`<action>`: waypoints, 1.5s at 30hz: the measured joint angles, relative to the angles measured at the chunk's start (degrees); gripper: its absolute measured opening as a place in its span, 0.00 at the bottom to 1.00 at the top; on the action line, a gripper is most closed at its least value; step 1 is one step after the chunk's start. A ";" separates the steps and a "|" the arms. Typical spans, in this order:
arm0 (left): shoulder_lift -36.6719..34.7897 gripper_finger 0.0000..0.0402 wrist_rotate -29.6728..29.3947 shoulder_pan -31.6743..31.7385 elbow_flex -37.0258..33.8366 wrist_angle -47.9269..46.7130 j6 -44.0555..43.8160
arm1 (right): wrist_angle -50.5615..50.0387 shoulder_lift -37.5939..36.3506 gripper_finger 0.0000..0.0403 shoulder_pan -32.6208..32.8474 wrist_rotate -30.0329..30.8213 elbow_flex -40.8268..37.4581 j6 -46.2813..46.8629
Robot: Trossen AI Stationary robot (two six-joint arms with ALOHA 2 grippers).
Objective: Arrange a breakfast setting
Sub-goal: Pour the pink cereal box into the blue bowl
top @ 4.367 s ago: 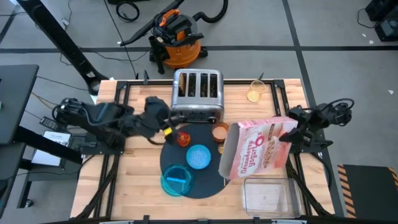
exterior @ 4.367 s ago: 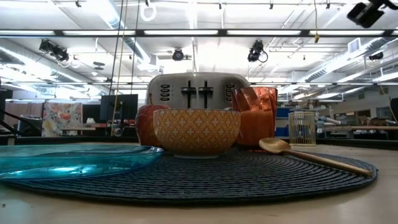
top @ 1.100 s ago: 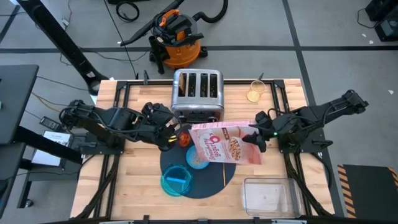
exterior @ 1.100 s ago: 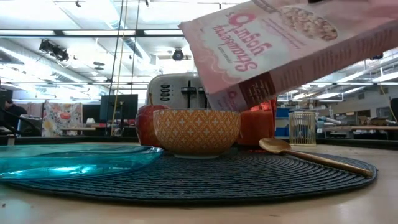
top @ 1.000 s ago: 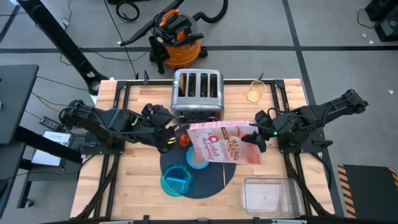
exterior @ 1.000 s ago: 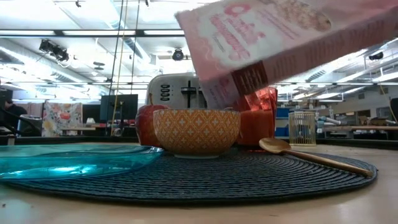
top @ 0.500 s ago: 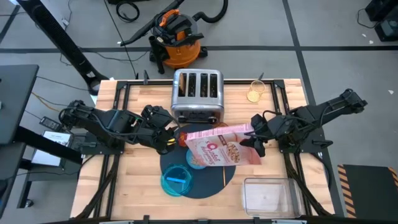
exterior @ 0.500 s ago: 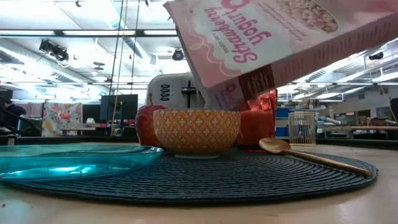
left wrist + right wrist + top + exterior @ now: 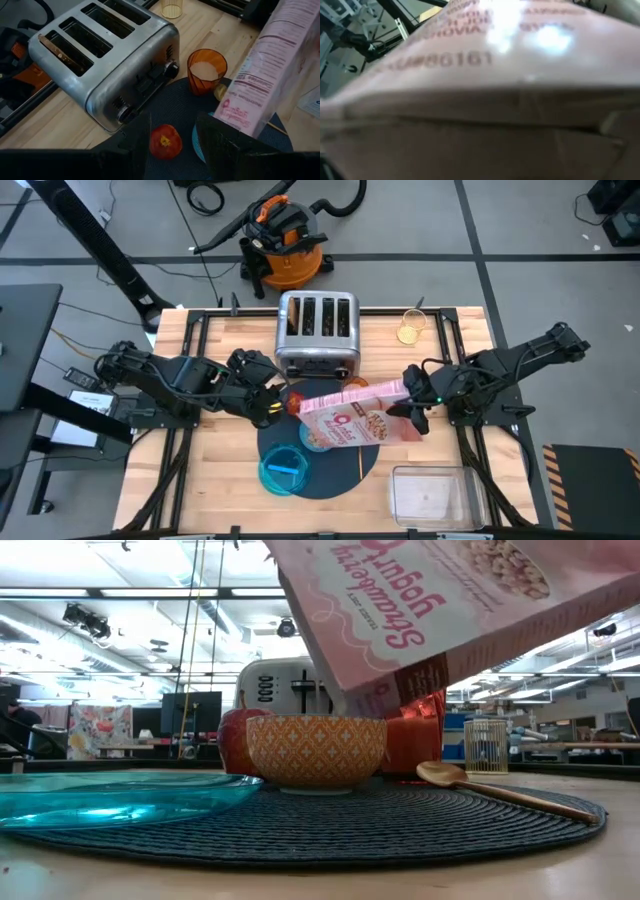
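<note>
The pink-and-white cereal box (image 9: 350, 415) hangs tipped over the small bowl (image 9: 316, 752) on the round dark mat (image 9: 335, 475). My right gripper (image 9: 408, 404) is shut on the box's right end. My left gripper (image 9: 172, 145) is open beside the toaster, its fingers well above the red apple (image 9: 166, 141) without touching it. The apple sits on the mat's far left edge. The blue plate (image 9: 282, 470) lies on the mat's near left part, the gold spoon (image 9: 500, 790) on its right. The copper cup (image 9: 206, 75) stands behind the bowl. A toast (image 9: 62, 52) sticks in a toaster slot. My right gripper holds the cereal box by its right end (image 9: 396, 402), coming level from the table's right. The box is lifted clear and slants down to the left, its low end (image 9: 345, 690) just above the bowl. The box fills the wrist view and hides the fingers.
The steel four-slot toaster (image 9: 318, 335) stands at the table's far middle. A small glass (image 9: 410, 330) stands at the far right. A clear plastic tub (image 9: 435, 495) sits at the near right corner. Bare wood shows at the near left.
My right gripper has turned and gone a little toward the table's left, tipping the cereal box further. The box's left end has dropped closer over the bowl and its narrow side now faces up more.
</note>
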 joint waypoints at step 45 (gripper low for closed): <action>0.00 0.41 0.00 0.17 0.00 -0.16 -0.55 | 1.28 -0.03 0.41 1.22 -1.34 -0.02 -48.25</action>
